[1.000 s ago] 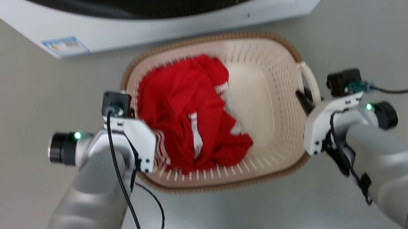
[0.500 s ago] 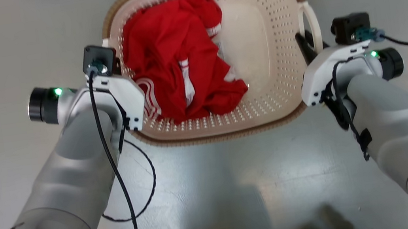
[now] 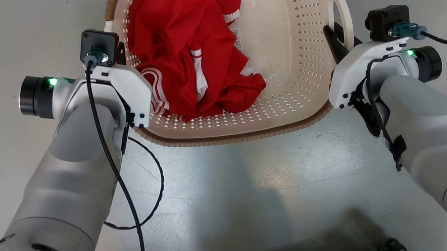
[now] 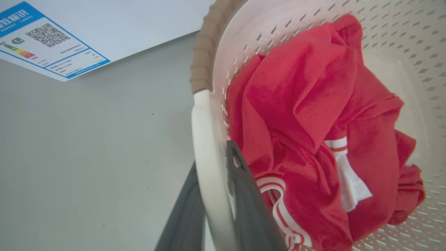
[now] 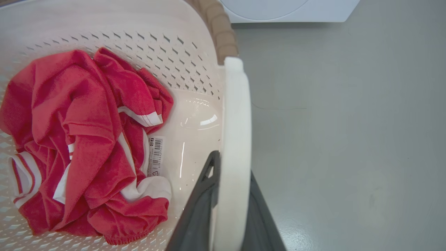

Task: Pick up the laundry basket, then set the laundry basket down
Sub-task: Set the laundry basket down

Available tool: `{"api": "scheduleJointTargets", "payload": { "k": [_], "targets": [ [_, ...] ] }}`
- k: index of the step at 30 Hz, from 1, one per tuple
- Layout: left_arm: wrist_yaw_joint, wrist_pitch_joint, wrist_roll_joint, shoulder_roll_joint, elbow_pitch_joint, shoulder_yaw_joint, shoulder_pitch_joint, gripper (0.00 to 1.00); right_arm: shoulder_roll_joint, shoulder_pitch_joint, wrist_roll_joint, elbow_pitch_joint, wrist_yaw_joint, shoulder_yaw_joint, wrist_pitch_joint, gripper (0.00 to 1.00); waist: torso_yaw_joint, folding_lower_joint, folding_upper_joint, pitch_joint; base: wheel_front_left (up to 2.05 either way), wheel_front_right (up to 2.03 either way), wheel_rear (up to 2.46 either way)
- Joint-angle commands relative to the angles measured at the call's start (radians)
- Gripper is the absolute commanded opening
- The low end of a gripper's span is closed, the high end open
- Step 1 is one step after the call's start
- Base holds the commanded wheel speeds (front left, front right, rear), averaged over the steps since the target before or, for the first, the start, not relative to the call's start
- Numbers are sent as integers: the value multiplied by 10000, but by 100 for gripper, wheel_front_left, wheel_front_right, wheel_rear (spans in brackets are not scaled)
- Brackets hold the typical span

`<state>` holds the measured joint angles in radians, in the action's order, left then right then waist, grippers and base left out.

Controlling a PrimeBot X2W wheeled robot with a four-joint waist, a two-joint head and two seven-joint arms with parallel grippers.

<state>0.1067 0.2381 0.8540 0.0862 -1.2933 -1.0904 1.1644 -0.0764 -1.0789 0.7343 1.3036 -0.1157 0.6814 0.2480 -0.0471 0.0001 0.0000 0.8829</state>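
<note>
The laundry basket (image 3: 282,47), cream and perforated with a brown woven-look rim (image 3: 242,137), sits between my two arms with a crumpled red garment (image 3: 190,47) inside. My left gripper (image 4: 214,164) is shut on the basket's white left loop handle (image 4: 205,132), one finger on each side. My right gripper (image 5: 232,167) is shut on the white right handle (image 5: 237,111), and its dark fingers (image 3: 334,40) stand beside that handle (image 3: 342,8) in the head view. Whether the basket's base touches the floor I cannot tell.
A white washing machine (image 4: 104,21) with a blue-edged label (image 4: 45,38) stands just beyond the basket, and its front (image 5: 289,8) is also in the right wrist view. Grey floor (image 3: 237,193) lies all around. Black cables (image 3: 146,197) hang from my left wrist.
The whole head picture has shifted: the washing machine has left the top edge, and basket and grippers sit higher and look larger. Both grippers have stayed shut on the handles.
</note>
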Motion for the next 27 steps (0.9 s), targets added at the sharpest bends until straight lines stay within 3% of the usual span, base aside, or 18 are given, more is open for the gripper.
{"api": "scheduleJointTargets", "payload": {
  "k": [1,27],
  "targets": [
    [103,122,-148,147,52,36,278,0,262,298,-231,-153,-150,79,136,0,-20,0,0,89,0,0,0],
    [168,187,-50,147,28,-1,525,0,262,255,-794,-222,-150,-600,137,0,11,0,0,510,0,0,0]
  ]
}}
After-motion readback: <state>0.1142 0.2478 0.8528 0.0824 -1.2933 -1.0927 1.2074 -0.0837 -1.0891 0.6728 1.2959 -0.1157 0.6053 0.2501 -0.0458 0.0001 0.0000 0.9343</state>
